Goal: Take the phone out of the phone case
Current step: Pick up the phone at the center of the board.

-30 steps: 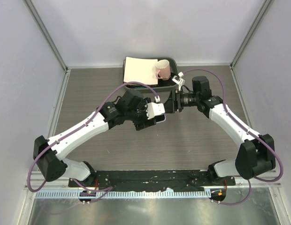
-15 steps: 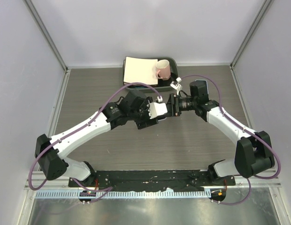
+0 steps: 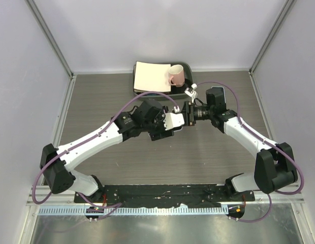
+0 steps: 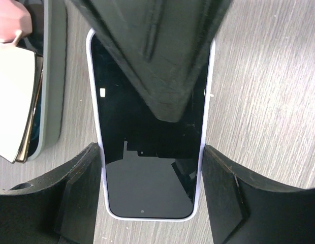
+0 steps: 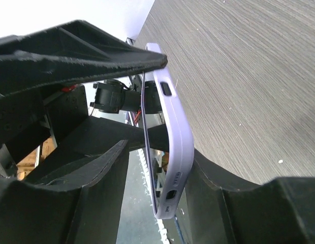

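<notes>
Grey wood-grain table point(image 3: 96, 101), pale walls around it. Mid-table, the left gripper point(image 4: 152, 188) is clenched on the long edges of the phone point(image 4: 147, 173), which sits in its lilac case point(image 5: 180, 132). The right gripper point(image 5: 165, 152) straddles front and back, one finger hiding the upper screen; whether it presses yet I cannot tell. Just beyond, a dark tray point(image 4: 55, 76) holds a pink cup point(image 3: 176, 75) and a cream pad point(image 3: 151, 76).

right jaws narrowed, drawn in around phone point(image 4: 147, 188)
</notes>
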Controlling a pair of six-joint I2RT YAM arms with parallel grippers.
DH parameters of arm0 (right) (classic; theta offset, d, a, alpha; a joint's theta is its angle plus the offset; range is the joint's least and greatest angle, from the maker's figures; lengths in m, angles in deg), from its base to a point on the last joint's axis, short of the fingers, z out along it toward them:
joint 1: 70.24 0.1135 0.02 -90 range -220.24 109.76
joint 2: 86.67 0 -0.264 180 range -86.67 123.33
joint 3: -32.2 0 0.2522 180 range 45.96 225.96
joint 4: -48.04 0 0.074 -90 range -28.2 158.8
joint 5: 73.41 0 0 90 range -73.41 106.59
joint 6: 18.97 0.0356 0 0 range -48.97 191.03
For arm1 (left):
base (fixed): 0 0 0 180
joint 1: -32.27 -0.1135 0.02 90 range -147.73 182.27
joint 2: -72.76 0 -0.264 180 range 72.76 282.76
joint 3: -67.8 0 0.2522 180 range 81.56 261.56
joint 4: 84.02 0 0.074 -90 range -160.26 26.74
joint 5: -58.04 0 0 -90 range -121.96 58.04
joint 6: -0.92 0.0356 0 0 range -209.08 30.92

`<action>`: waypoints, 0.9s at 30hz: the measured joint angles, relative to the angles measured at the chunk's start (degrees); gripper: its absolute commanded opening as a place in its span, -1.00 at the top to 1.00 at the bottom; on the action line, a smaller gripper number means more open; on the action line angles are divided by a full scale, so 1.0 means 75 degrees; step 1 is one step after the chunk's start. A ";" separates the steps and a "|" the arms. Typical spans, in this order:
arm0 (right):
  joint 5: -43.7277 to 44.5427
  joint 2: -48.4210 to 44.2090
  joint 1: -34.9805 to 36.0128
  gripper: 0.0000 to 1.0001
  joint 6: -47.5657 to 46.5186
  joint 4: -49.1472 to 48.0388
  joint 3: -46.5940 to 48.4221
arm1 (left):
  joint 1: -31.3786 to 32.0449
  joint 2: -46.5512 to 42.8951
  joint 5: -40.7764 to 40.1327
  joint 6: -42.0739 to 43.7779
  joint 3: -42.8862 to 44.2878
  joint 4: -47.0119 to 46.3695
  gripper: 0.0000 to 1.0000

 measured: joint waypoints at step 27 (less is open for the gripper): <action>0.0455 -0.0577 -0.0050 0.99 -0.0184 0.0393 -0.0201 | 0.0061 0.0169 -0.0111 -0.0163 0.0326 -0.0143 -1.00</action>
